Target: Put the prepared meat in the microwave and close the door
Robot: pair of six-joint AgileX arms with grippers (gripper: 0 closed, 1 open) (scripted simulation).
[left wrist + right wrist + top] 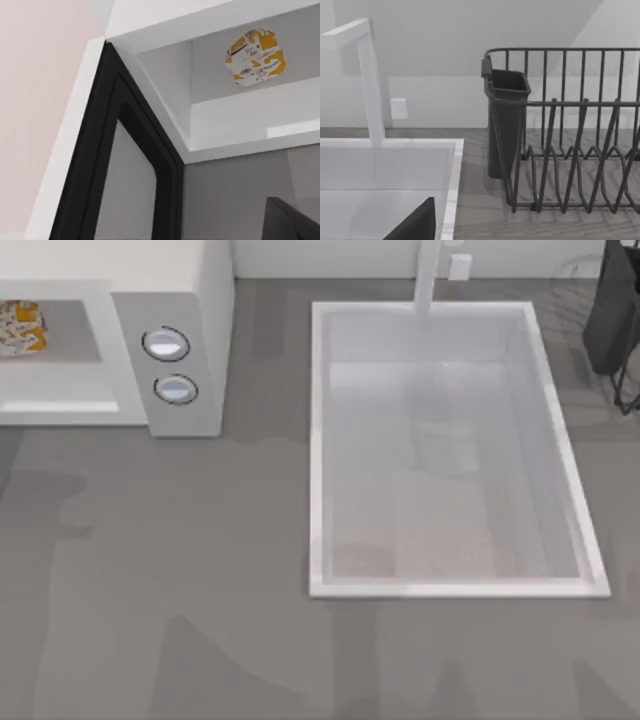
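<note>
Swung open beside the microwave point(185, 300), the door point(125, 165) stands dark-framed; the prepared meat point(255, 56) lies inside the microwave's cavity. Neither claw holds anything.

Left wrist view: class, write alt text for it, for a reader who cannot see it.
The meat, a small pale piece blotched orange-yellow, lies inside the open microwave. The door, dark-framed with a grey window, stands swung open in front of the camera. A dark gripper part sits at the picture's corner.
</note>
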